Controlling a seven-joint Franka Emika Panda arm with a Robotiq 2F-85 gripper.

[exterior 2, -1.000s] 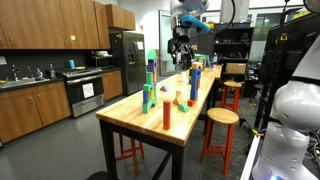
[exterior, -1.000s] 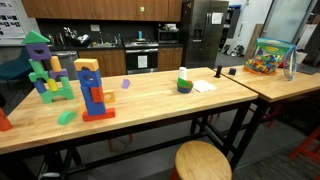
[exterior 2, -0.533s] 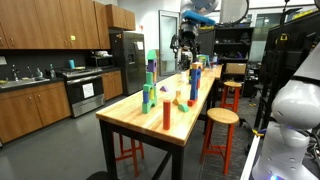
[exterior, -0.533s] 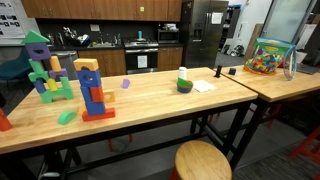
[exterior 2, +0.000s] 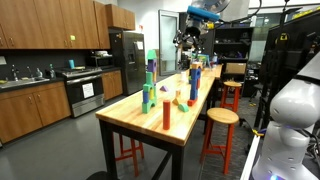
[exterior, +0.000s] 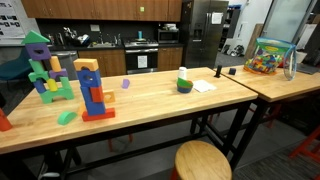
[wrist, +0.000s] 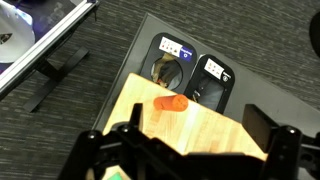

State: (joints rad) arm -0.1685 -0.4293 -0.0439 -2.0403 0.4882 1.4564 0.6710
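Observation:
My gripper (exterior 2: 189,42) hangs high above the near end of the long wooden table (exterior 2: 152,121). It is open and empty, and it does not show in the exterior view from the table's side. In the wrist view its two black fingers (wrist: 185,140) stand wide apart, with nothing between them. Below them lies the end of the table (wrist: 205,130) with an orange cylinder (wrist: 171,103) near its edge. The cylinder stands upright in an exterior view (exterior 2: 167,115). Block towers stand on the table in both exterior views (exterior: 93,90) (exterior 2: 149,85).
A green bowl with a white piece (exterior: 184,83) and a paper sheet (exterior: 204,87) sit mid-table. A bin of coloured blocks (exterior: 267,56) stands on the adjoining table. Round stools (exterior: 203,161) (exterior 2: 221,117) stand beside the table. A black floor box (wrist: 190,70) lies below.
The arm has swung slightly up and to the right in the exterior view along the table. The gripper stays open. Nothing on the table has moved.

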